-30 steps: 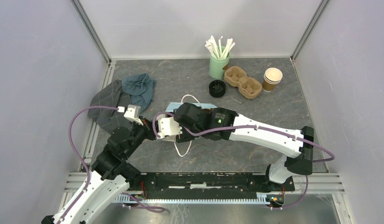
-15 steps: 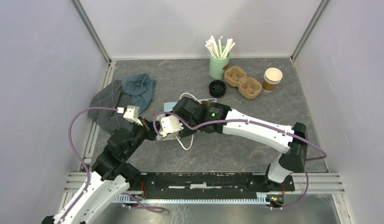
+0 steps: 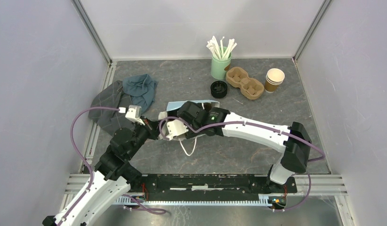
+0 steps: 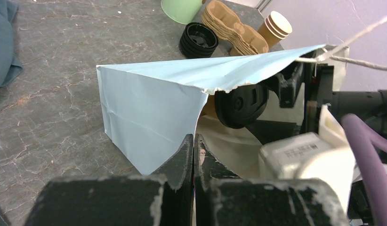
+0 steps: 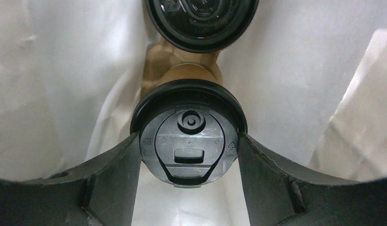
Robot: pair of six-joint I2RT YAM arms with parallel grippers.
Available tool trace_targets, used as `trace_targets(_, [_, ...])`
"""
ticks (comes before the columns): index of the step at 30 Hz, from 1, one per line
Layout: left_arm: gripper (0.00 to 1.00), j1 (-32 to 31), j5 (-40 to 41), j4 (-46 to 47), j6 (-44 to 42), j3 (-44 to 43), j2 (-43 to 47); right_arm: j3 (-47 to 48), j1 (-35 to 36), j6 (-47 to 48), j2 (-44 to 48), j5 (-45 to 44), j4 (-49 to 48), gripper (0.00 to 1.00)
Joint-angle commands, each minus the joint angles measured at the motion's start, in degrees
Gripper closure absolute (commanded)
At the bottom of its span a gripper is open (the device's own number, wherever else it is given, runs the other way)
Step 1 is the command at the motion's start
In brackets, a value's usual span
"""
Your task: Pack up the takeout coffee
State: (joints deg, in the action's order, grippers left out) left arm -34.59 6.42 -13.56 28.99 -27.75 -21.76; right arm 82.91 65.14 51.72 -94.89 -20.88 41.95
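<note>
Right gripper [image 5: 188,143] wide around lidded cup [image 5: 189,120]

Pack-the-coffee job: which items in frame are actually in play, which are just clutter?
In play: blue paper bag, edge pinched by left gripper; lidded cup in right gripper, inside the bag; second lidded cup beyond it.
Clutter: green cup of stirrers; black lid stack; pulp carriers; lidless cups; cloth heap.
</note>
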Motion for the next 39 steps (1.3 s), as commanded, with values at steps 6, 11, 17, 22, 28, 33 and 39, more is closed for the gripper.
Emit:
trace_targets(6, [0.98, 0.04, 0.20, 1.07, -0.78, -0.03, 2.14, -3.49, -4.71, 4.23, 1.91, 1.37, -8.31, 1.00])
trace_targets(11, [0.98, 0.05, -0.13, 0.81, -0.54, -0.26, 2.41, -7.24, -6.12, 4.79, 2.62, 4.26, -12.55, 1.00])
trace_targets(17, [0.98, 0.05, -0.46, 0.39, -0.28, -0.18, 2.42, -10.84, -6.76, 4.08, 3.69, 4.63, -19.41, 1.00])
trace_targets(22, [0.98, 0.04, -0.26, 0.04, -0.34, -0.10, 2.51, -13.46, -7.51, 4.46, 4.44, 4.94, -24.01, 1.00])
trace_targets(28, [0.98, 0.02, 0.41, -0.59, -0.56, -0.11, 3.03, -14.26, -7.93, 5.58, 5.68, 9.32, -25.77, 1.00])
trace_targets(33, [0.98, 0.03, 0.70, -0.59, -0.69, -0.08, 2.96, -14.09, -8.02, 5.32, 6.01, 11.04, -25.14, 1.00])
trace_targets(39, [0.98, 0.04, 0.91, -0.60, -0.74, -0.14, 2.85, -13.84, -8.34, 5.91, 5.58, 11.24, -25.73, 1.00])
